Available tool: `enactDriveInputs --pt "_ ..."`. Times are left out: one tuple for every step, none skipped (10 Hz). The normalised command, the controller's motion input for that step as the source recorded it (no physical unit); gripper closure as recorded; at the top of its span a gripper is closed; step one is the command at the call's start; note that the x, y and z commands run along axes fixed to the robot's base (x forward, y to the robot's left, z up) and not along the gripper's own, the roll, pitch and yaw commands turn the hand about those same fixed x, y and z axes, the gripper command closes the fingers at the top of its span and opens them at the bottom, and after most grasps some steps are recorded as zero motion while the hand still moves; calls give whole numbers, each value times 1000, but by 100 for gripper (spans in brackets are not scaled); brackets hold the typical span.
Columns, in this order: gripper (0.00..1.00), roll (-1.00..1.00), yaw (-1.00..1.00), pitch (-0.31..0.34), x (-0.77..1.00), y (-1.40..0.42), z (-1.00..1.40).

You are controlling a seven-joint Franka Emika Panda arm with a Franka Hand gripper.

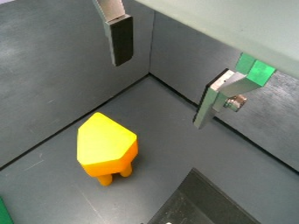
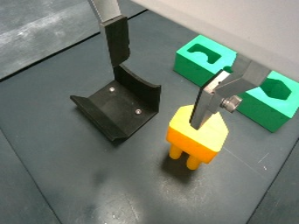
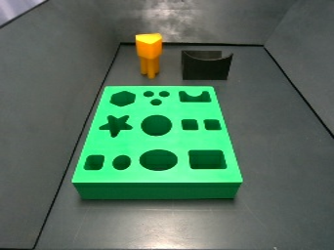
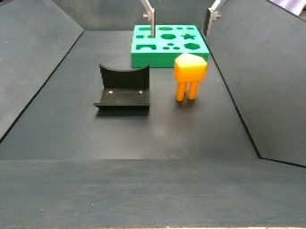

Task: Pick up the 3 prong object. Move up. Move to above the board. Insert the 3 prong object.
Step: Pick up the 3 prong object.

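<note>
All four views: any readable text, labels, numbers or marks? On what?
None readable.
Board: shaped cutouts only, no lettering.
3 prong object: plain orange, no marks.
Fixture: only small screw heads, no text.
Hand, open above the object: no label on the fingers.

Light reads even and fairly dim on my end, coming from overhead. I see a glare patch on the back wall (image 3: 183, 20) in a side view, soft sheen on the dark floor (image 4: 143, 134). The 3 prong object (image 2: 198, 133) casts a short soft shadow. The gripper (image 2: 163, 61) sits above it, silver fingers (image 2: 214, 98) slightly blurred. Focus is soft in both wrist views; the board (image 3: 159, 137) is saturated but sharp.
</note>
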Motion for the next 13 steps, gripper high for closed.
enactDriveInputs --pt "0 0 0 4 0 80 0" --pt "0 0 -83 4 137 0 0" --pt "0 84 240 -87 0 -420 -694" --pt "0 96 560 0 -9 -534 -949" --pt "0 133 646 0 -97 -474 -909" --pt "0 164 683 -96 -300 -334 -911" --pt "0 184 617 -87 -329 -60 -903" --pt "0 183 477 -80 -649 149 -994" --pt "0 170 283 -91 -923 229 -943" --pt "0 151 249 -60 -917 240 -760" --pt "0 41 111 -106 -403 0 -454" --pt "0 41 -6 -67 200 -166 -294" --pt "0 21 -60 0 500 -149 -160"
